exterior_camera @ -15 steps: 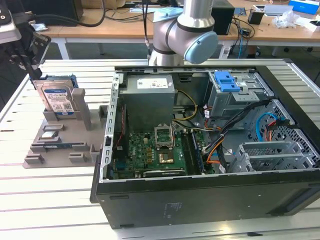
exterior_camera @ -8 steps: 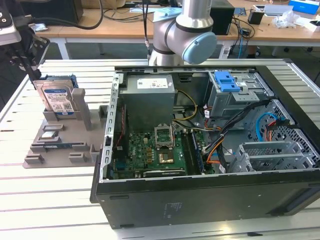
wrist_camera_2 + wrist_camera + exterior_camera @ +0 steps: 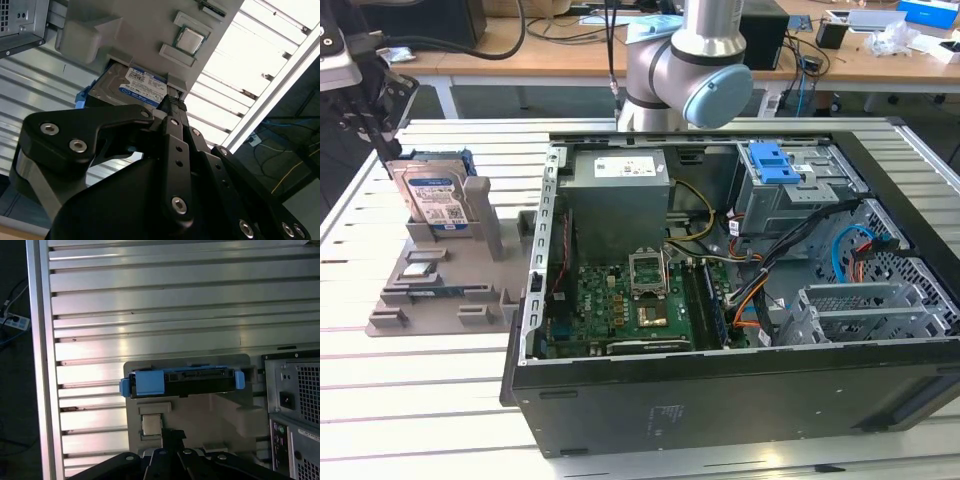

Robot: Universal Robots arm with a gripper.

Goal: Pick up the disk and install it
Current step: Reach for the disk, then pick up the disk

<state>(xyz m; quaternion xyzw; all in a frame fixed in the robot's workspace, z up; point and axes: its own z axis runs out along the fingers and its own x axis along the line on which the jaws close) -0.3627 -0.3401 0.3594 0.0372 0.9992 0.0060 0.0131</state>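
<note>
Black tool (image 3: 172, 103) links crowd the foreground in both wrist views, their tip close by the upper edge of the disk (image 3: 142, 87). I cannot tell whether the tool is released or clenched, nor whether it touches the disk.

The disk (image 3: 435, 200) stands on edge in a slot of a grey holder (image 3: 440, 290) on the desk (image 3: 420, 400). It sits to the exterior view's left of the open case (image 3: 720, 380), well apart from it and not yet installed.

Risks, as I judge them:
- The tip lies toward one end of the disk, so an off-centre grip could cock it in the slot and jam it against the holder walls.
- The blue rails (image 3: 150, 382) stick out at the sides and could snag.
- A smooth metal face may slip under a light hold.
- The chip (image 3: 150, 425) lies just beside the slot, so a stray tool could strike it.
- Loose cables (image 3: 790, 250) cross the case and could catch the disk.
</note>
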